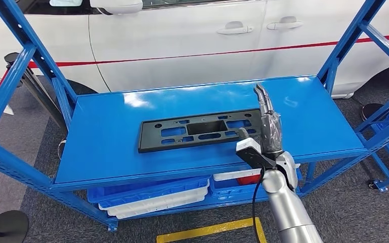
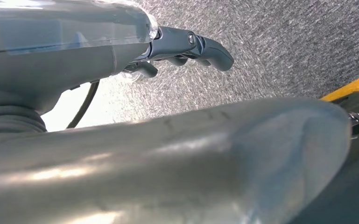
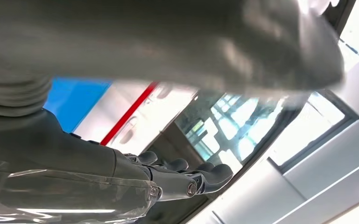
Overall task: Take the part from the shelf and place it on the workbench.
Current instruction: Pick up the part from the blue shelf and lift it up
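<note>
I see the part [image 1: 201,129] flat on the shelf [image 1: 106,147]. My right hand [image 1: 267,126] hangs at the part's right end, fingers straight, grasping nothing. Left hand [image 2: 186,46] is released too.

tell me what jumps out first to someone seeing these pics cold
The long black part lying flat in the middle of the bright blue shelf draws the eye first. Next comes the right hand, raised over the part's right end, holding nothing. Behind the shelf stands a white car with a red stripe.

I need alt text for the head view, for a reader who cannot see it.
A robot hand, fingers extended, is raised at the right end of a flat black part lying on a blue shelf; a white car stands behind.
</note>
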